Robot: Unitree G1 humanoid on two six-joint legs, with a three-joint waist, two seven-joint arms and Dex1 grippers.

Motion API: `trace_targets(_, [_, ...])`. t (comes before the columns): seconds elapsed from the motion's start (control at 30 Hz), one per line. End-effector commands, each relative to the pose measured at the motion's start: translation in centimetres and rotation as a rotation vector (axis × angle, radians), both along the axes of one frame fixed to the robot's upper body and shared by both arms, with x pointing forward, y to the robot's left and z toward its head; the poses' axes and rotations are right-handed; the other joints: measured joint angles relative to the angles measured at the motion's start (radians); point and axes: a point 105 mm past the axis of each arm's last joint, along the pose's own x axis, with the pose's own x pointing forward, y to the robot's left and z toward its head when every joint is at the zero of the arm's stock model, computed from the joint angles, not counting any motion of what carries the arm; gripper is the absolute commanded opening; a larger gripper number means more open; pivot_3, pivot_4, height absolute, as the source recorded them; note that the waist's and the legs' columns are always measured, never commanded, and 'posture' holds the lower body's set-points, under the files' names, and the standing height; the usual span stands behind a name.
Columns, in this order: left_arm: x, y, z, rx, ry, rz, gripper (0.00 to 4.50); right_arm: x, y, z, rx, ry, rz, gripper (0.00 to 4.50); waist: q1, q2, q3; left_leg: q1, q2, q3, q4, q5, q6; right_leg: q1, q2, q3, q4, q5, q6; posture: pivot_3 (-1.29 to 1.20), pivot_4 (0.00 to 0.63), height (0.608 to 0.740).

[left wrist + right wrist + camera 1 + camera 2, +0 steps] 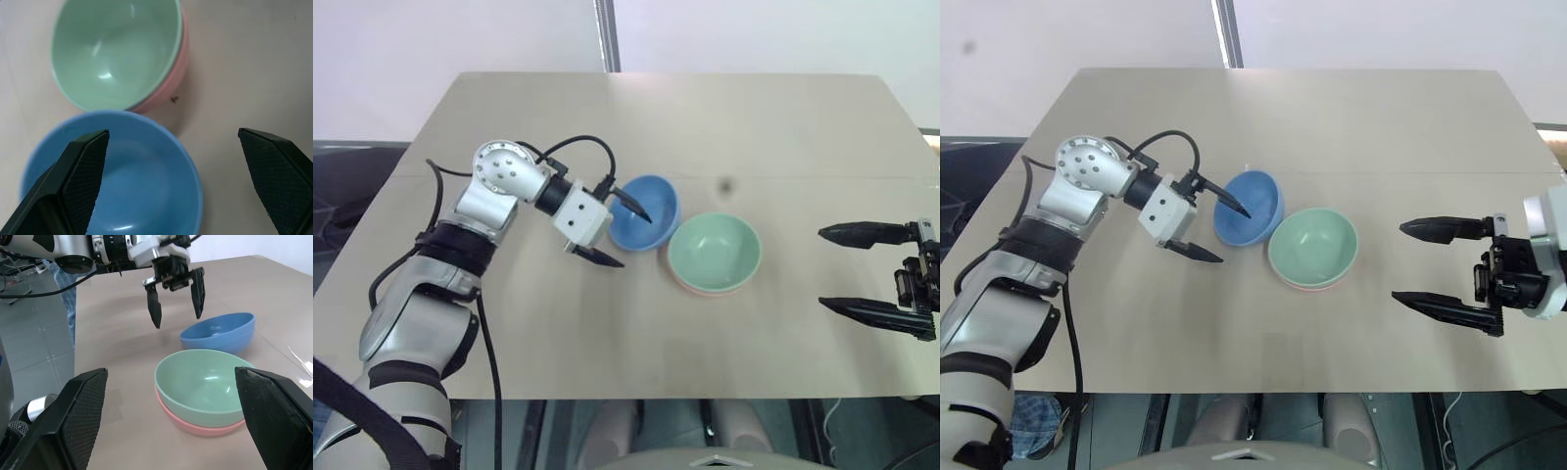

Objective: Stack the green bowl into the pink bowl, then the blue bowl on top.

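The green bowl (713,252) sits nested inside the pink bowl (168,83), of which a thin rim shows underneath, at the middle of the table. The blue bowl (656,196) sits tilted right beside them on the left, its rim close to theirs. My left gripper (635,240) is open and points down at the blue bowl. One finger (636,206) hovers over the bowl's inside, and the other finger (599,258) is outside its near rim above the table. My right gripper (822,267) is open and empty, level, well to the right of the stacked bowls.
The bowls rest on a tan table (754,127) whose front edge runs nearer to me than both grippers. A small dark speck (725,183) on my left eye's lens seems to lie behind the green bowl. A metal pole (605,34) stands beyond the far edge.
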Motion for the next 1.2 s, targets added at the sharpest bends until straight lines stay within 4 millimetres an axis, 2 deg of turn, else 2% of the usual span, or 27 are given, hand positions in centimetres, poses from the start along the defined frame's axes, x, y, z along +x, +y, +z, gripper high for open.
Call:
trace_targets(0.03, [1.1, 0.8, -0.4, 0.064, -0.07, 0.015, 4.47, -0.1, 0.0, 0.8, -0.007, -0.044, 0.005, 4.5, 0.0, 0.0, 0.0, 0.0, 0.0, 0.0, 0.0, 0.0, 0.0, 0.0, 0.0, 0.0, 0.0, 0.0, 0.0, 0.0, 0.15, 0.74])
trace_targets(0.2, [2.7, 1.8, -1.9, 0.16, -0.154, 0.055, 4.47, -0.1, 0.0, 0.9, -0.009, -0.046, 0.0, 4.5, -0.001, 0.0, 0.0, 0.0, 0.0, 0.0, 0.0, 0.0, 0.0, 0.0, 0.0, 0.0, 0.0, 0.0, 0.0, 0.0, 0.15, 0.74])
trace_targets(0.3, [3.6, 1.8, -2.1, 0.163, -0.179, 0.091, 4.47, -0.2, -0.1, 0.9, -0.008, -0.047, -0.004, 4.5, -0.001, 0.0, 0.0, 0.0, 0.0, 0.0, 0.0, 0.0, 0.0, 0.0, 0.0, 0.0, 0.0, 0.0, 0.0, 0.0, 0.15, 0.74])
trace_targets(0.4, [3.9, 1.7, -2.1, 0.167, -0.189, 0.1, 3.67, -0.2, -0.1, 0.9, -0.008, -0.047, -0.006, 4.5, 0.0, 0.0, 0.0, 0.0, -0.001, 0.0, 0.0, 0.0, 0.0, 0.0, 0.0, 0.0, 0.0, 0.0, 0.0, 0.0, 0.15, 0.74])
trace_targets(0.5, [4.1, 1.5, -1.9, 0.153, -0.195, 0.101, 2.37, -0.1, -0.1, 0.9, -0.008, -0.049, -0.01, 4.5, -0.001, 0.0, 0.0, 0.0, -0.001, 0.0, 0.0, 0.0, 0.0, 0.0, 0.0, 0.0, 0.0, 0.0, 0.0, 0.0, 0.15, 0.74])
trace_targets(0.57, [4.2, 1.4, -1.8, 0.143, -0.196, 0.104, 1.29, -0.1, -0.1, 0.9, -0.008, -0.049, -0.011, 4.5, -0.001, 0.0, 0.0, 0.0, -0.001, 0.0, 0.0, 0.0, 0.0, 0.0, 0.0, 0.0, 0.0, 0.0, 0.0, 0.0, 0.15, 0.74])
trace_targets(0.6, [4.2, 1.4, -1.8, 0.145, -0.197, 0.101, 1.01, -0.1, -0.1, 0.9, -0.008, -0.049, -0.011, 4.5, -0.002, 0.0, 0.0, 0.0, -0.001, 0.0, 0.0, 0.0, 0.0, 0.0, 0.0, 0.0, 0.0, 0.0, 0.0, 0.0, 0.15, 0.74])
trace_targets(0.63, [4.2, 1.3, -1.7, 0.14, -0.201, 0.1, 0.31, -0.1, -0.1, 0.9, -0.007, -0.049, -0.011, 4.5, -0.003, 0.0, 0.0, 0.0, -0.001, 0.0, 0.0, 0.0, 0.0, 0.0, 0.0, 0.0, 0.0, 0.0, 0.0, 0.0, 0.15, 0.74])
trace_targets(0.67, [4.2, 1.2, -1.6, 0.134, -0.202, 0.1, 0.04, -0.1, -0.1, 0.8, -0.007, -0.05, -0.011, 4.5, -0.003, 0.0, 0.0, 0.0, -0.001, 0.0, 0.0, 0.0, 0.0, 0.0, 0.0, 0.0, 0.001, 0.0, 0.0, 0.0, 0.15, 0.74])
trace_targets(1.0, [4.3, 0.6, -0.8, 0.112, -0.232, 0.075, 0.04, 0.0, 0.0, 0.7, -0.004, -0.052, -0.011, 4.5, -0.003, 0.0, 0.0, 0.0, -0.001, 0.0, 0.0, 0.0, 0.0, 0.0, 0.0, 0.0, 0.001, 0.0, 0.0, 0.0, 0.15, 0.74])
trace_targets(1.1, [4.4, -0.2, 0.4, 0.072, -0.275, 0.055, 0.04, 0.0, -0.1, 0.7, -0.005, -0.05, -0.012, 4.5, -0.003, -0.001, 0.0, 0.0, -0.001, 0.0, 0.0, 0.0, 0.0, 0.0, 0.0, 0.0, 0.001, 0.0, 0.0, 0.0, 0.15, 0.74])
trace_targets(1.2, [3.7, -2.5, 3.3, -0.078, -0.303, -0.025, 0.04, 0.0, -0.1, 0.7, -0.006, -0.051, -0.014, 4.5, 0.001, -0.001, 0.0, -0.001, -0.001, 0.0, 0.0, 0.0, 0.0, 0.0, 0.0, 0.0, 0.0, 0.0, 0.0, 0.0, 0.15, 0.74])
